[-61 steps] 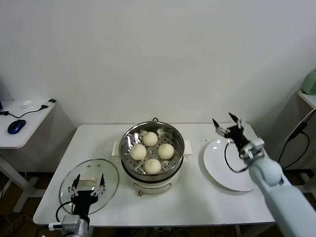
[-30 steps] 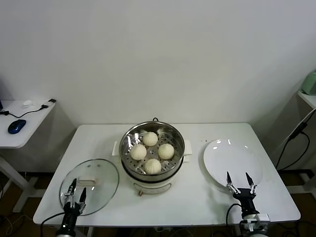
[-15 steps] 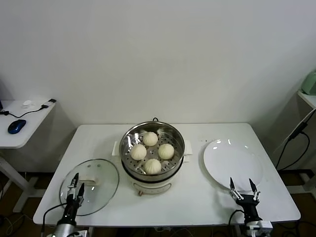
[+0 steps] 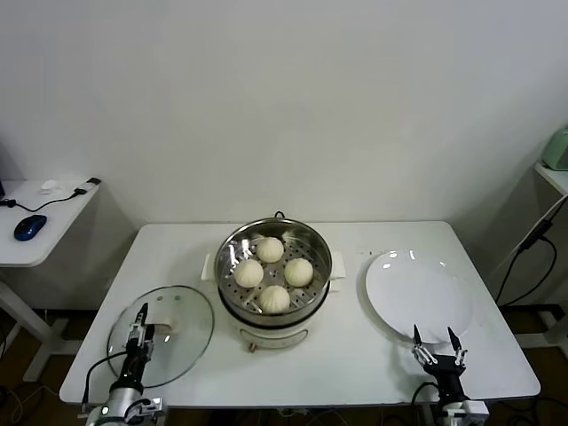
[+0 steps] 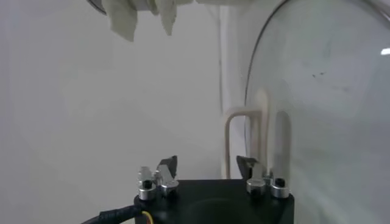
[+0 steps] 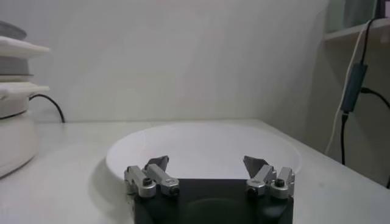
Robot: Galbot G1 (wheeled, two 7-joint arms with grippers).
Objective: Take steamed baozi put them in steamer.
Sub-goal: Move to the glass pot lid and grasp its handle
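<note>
At the far left, off my table point(image 4: 355, 355), a side desk point(image 4: 35, 226) carries a mouse point(image 4: 29, 227); none of that is mine to touch. My left gripper point(image 4: 139, 335) hangs low at the near left edge of the table, its fingertips at the handle of the glass lid point(image 4: 169, 324), which lies flat on the tabletop. From its wrist view the fingers stand spread with the lid's handle between them.

At the middle of the table stands the steamer point(image 4: 274, 277), and all four steamed baozi point(image 4: 274, 272) sit inside it on the perforated tray, in a loose diamond, near one another but apart. I judge the loading done: no bun is left outside.

To the right of the steamer the white plate point(image 4: 417, 297) lies bare. My right gripper point(image 4: 436, 351) is parked low at the near right edge, just by the plate's near rim, fingers spread and holding nothing, as its wrist view shows.

What this step asks, I think, is a grip on the lid's handle with my left gripper. Both arms should keep clear of the pot so no sleeve or cable brushes it or nudges a bun. If anything follows, lifting the lid under my left gripper is the likely next move, and the lid would want a level lift by its handle.
</note>
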